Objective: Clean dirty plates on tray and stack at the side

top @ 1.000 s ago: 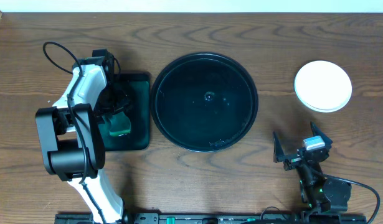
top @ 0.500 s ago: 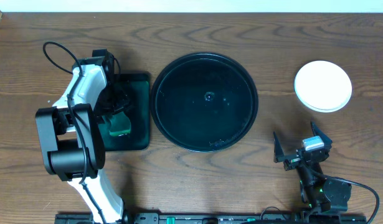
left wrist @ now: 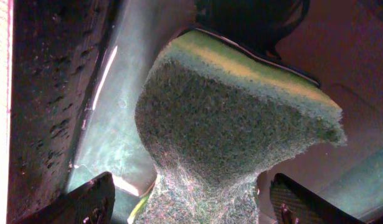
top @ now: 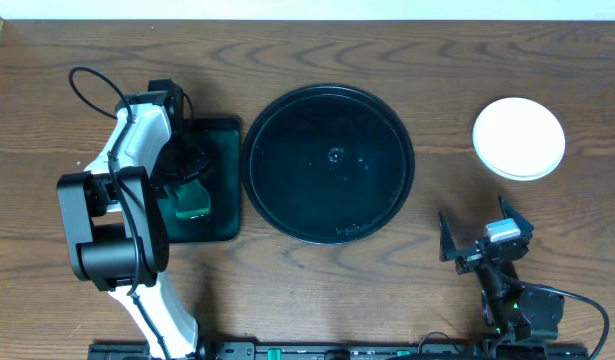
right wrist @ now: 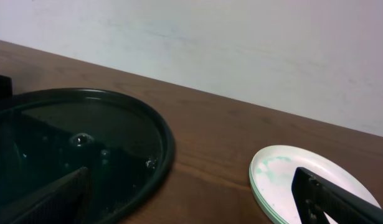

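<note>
From overhead, the tray (top: pixel 287 205) carries no plates. The plates (top: pixel 518 137) sit in 1 stack on the bench (top: pixel 547 60), well to its right, so the job looks done or nearly so. The left hand (top: pixel 190 183) hangs over the green tray (top: pixel 225 135), and the right hand (top: pixel 480 238) is spread wide near the front edge. The left wrist view shows fingers wide apart around the sponge (left wrist: pixel 235 130), not pinching it. The right wrist view shows a faint green smear on the top plate, which may want wiping.
</note>
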{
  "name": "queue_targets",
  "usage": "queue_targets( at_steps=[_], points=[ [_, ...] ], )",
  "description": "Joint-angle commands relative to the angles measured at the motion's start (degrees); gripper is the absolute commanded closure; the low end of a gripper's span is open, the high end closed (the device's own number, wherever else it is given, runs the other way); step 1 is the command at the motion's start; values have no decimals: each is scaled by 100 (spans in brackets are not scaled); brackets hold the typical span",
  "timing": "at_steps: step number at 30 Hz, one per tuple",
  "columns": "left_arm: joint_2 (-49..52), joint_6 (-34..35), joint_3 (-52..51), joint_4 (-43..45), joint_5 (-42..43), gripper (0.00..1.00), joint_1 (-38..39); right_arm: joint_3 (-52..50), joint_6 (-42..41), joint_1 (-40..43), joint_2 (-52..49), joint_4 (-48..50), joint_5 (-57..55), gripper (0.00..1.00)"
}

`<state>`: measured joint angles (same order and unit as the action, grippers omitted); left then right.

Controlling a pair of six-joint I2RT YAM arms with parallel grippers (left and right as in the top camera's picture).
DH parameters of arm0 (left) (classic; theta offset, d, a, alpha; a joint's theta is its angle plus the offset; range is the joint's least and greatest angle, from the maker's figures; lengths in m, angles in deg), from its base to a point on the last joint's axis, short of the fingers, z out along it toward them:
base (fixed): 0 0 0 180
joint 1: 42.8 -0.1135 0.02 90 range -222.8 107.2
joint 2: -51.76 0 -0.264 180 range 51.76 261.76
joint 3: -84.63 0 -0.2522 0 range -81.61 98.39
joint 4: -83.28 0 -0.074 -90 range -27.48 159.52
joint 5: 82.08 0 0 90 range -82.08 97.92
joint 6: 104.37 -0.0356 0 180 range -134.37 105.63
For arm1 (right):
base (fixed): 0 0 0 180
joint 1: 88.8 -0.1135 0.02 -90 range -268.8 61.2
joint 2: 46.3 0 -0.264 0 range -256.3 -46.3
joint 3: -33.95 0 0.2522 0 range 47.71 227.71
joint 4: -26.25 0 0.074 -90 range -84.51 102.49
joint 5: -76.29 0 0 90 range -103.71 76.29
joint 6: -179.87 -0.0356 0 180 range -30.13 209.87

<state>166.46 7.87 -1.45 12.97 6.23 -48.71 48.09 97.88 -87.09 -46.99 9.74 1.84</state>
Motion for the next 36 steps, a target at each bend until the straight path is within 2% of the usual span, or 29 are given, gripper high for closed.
queue_targets(
  at_steps=[1, 17, 20, 28, 36],
  points=[
    [28, -13, -24, -11, -50, 20, -28, -9, 63, 22, 37, -28, -50, 1],
    [28, -15, -24, -13, -52, 20, -28, -7, 63, 22, 37, -28, -50, 1],
    [26, -20, -22, 59, -369, 20, -28, -7, 66, 22, 35, -28, -50, 1],
    [-466, -105, -22, 1268, -393, 20, 55, -7, 63, 22, 37, -28, -50, 1],
    [-1624, -299, -22, 2815, -391, 20, 190, -9, 63, 22, 37, -28, -50, 1]
  ],
)
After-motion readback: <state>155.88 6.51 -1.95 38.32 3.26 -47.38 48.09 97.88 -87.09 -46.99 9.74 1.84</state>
